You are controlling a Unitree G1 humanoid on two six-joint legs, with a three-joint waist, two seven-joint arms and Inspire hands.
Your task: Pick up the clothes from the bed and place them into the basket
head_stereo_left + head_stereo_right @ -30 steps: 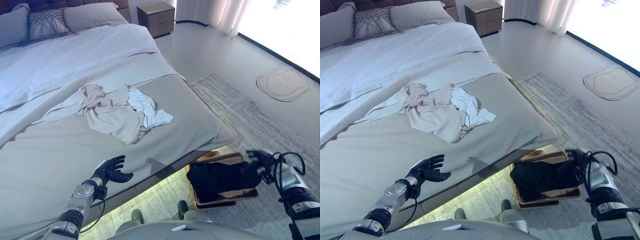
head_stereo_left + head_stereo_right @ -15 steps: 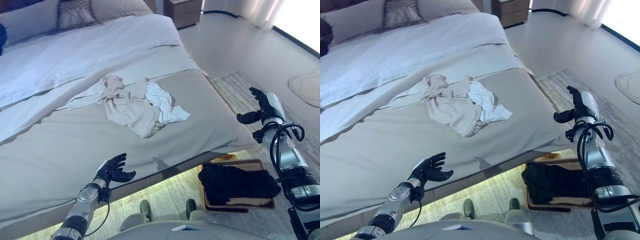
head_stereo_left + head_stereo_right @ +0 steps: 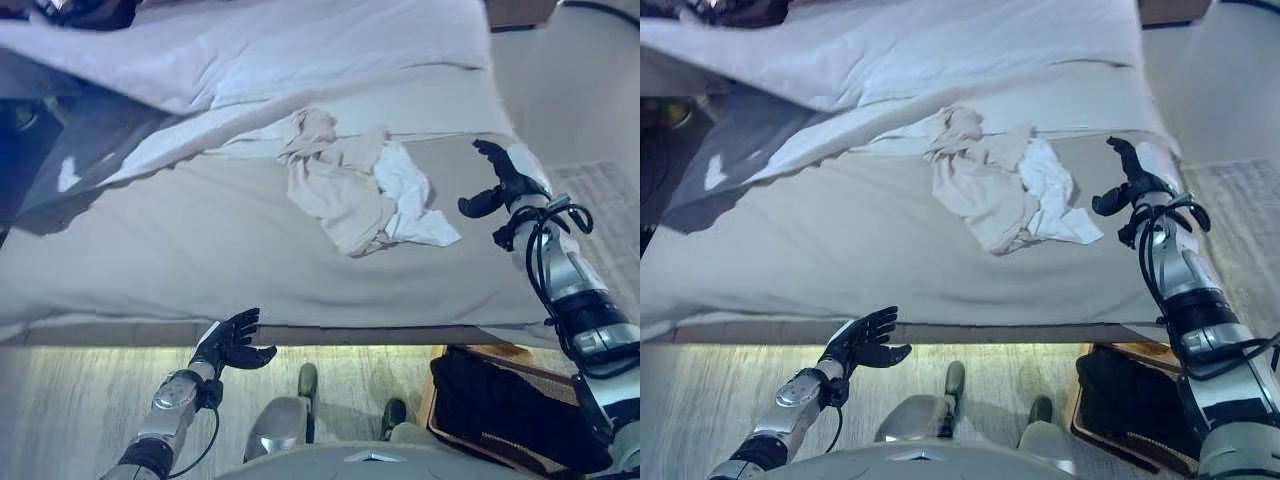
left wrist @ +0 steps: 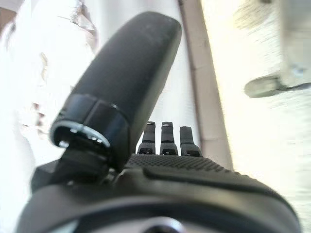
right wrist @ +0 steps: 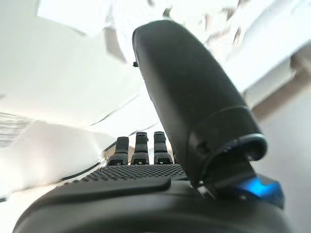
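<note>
A heap of beige and white clothes (image 3: 355, 185) lies on the grey bed (image 3: 180, 250), near its right half. My right hand (image 3: 497, 182) hovers open over the bed's right edge, a short way right of the heap, holding nothing. Down at the bed's near edge, my left hand (image 3: 229, 346) hangs open and empty above the floor. The wooden basket (image 3: 515, 395) stands on the floor at the lower right, with a dark garment (image 3: 500, 400) piled inside it.
A pale duvet (image 3: 280, 45) covers the far part of the bed. A grey rug runs along the bed's near side and lies at the right. Something dark (image 3: 25, 140) fills the far left.
The camera has swung left and down, shifting the whole scene. My right hand has come closer to the clothes heap over the bed's right edge. The left hand keeps its pose.
</note>
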